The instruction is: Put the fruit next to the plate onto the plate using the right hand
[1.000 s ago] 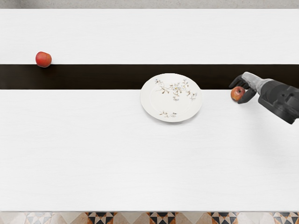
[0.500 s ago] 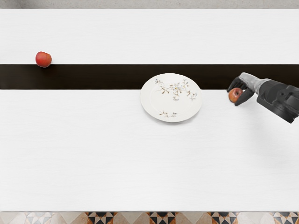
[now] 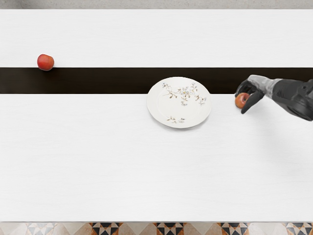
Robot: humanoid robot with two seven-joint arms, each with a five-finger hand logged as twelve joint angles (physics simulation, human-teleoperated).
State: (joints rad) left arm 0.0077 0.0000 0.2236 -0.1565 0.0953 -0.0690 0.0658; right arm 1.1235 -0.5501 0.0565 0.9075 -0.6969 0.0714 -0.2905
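White, evenly lit worktop fills the view; a dark band crosses it from 9 to 3 o'clock; patterned floor tiles at 6 o'clock.

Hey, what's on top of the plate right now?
The plate bears only its painted flowers; no fruit lies on it. The right hand holds a fruit beside it. Nothing covers the plate.

This looks like a home dining area: a round white china plate painted with flower sprigs sits on a long white surface. Below the plate, past the surface's near edge, lies a floor of patterned geometric tiles.
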